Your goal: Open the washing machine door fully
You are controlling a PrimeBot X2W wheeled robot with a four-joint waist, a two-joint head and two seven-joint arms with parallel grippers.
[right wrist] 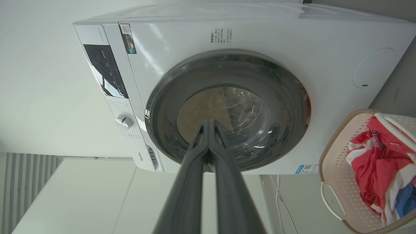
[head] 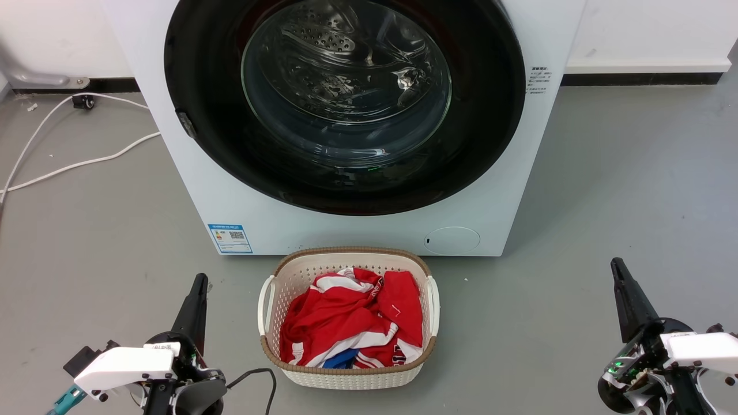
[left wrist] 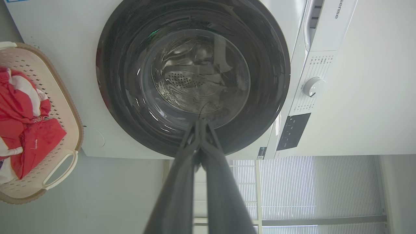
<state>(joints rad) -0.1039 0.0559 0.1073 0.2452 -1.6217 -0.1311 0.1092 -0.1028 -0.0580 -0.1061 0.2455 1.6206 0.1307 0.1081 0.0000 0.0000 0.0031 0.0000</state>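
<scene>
First, note the washing machine door (head: 346,98) seated shut, flush in the front of the washing machine (head: 369,230). Confirm left end effector (head: 199,288) and right end effector (head: 618,274) both clenched on nothing, low and well clear of the machine front, flanking the laundry basket (head: 351,252) just before it. Treat door as rigid and probably latched, with a glossy rim likely slippery and a fragile glass bowl. Hook behind the small grey tab (head: 185,124) at the rim's robot-left edge and avoid loading the glass.
</scene>
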